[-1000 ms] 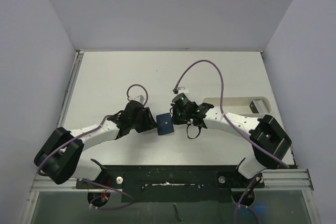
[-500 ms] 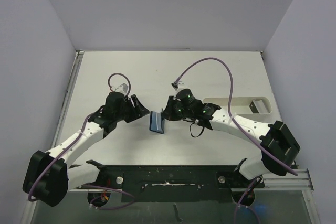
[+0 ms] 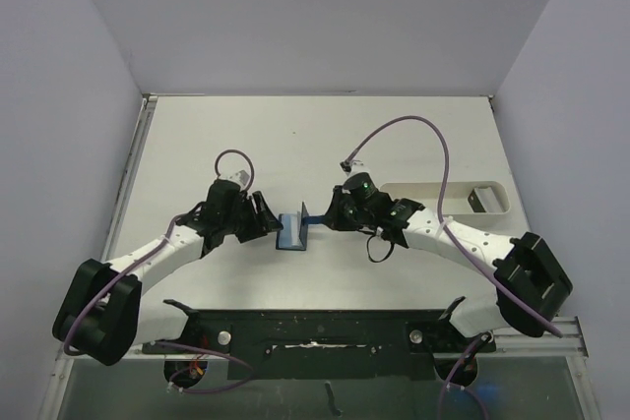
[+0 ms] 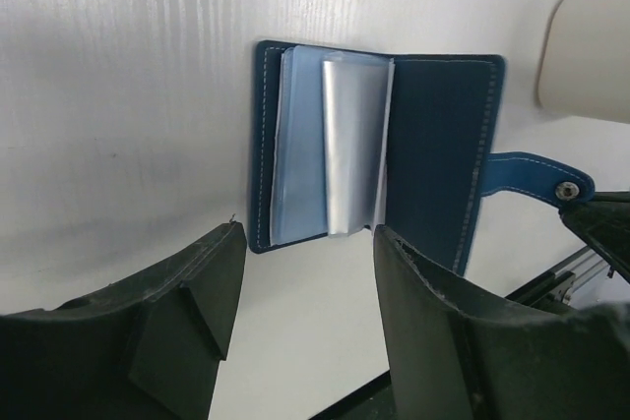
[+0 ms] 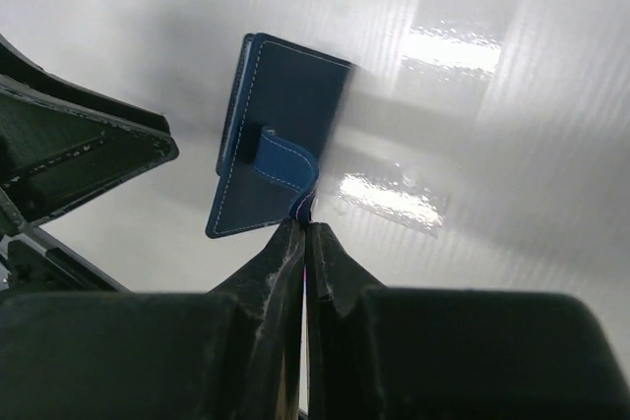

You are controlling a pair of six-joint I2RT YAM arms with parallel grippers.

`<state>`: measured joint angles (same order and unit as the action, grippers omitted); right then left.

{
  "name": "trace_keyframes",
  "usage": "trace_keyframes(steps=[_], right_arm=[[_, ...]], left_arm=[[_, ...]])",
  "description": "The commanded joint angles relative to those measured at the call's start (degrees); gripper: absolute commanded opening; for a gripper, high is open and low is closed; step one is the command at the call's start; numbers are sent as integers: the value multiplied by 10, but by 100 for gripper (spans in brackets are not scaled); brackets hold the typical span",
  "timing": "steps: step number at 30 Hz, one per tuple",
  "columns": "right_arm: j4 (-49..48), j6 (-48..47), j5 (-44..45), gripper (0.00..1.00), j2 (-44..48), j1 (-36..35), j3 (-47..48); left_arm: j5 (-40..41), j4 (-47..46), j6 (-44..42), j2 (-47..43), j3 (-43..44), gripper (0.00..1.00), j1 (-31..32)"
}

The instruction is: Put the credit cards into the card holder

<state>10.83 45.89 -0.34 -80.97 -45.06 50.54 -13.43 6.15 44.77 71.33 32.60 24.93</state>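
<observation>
White surface (image 3: 394, 135); card holder (image 3: 293, 231) open at centre, right fingers (image 5: 281, 272) pinching its strap (image 5: 285, 159), left fingers (image 4: 187, 302) spread just beside it.

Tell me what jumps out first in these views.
The blue card holder sits open mid-table between both arms, its clear sleeves showing. The right gripper is shut on its strap, while the left gripper hangs open just beside it.
</observation>
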Motion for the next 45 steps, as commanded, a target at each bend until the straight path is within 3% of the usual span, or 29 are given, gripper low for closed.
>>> trace_keyframes(steps=[1,13,22,24,28,30,37,45], right_arm=[[7,-3,28,0,41,14,-25],[42,-24,54,0,42,25,-38],[39,-32,58,0,42,27,-54],[39,-33,61,0,41,28,-56],[47,-34,59,0,42,27,-50],[66,-31,57,6,45,28,-33],[71,-25,-15,34,77,22,18],[-1,-12,-59,41,30,13,34]], left_arm=[[-4,-47,-19,21,-1,52,-1],[-33,-93,-11,90,5,48,-1],[-97,-181,24,118,-16,41,-1],[-108,-198,31,124,-18,35,-1],[-128,-217,46,124,-17,9,-1],[-130,-214,52,116,-15,0,-1],[-102,-158,43,62,-2,0,8],[-57,-67,7,56,41,0,39]])
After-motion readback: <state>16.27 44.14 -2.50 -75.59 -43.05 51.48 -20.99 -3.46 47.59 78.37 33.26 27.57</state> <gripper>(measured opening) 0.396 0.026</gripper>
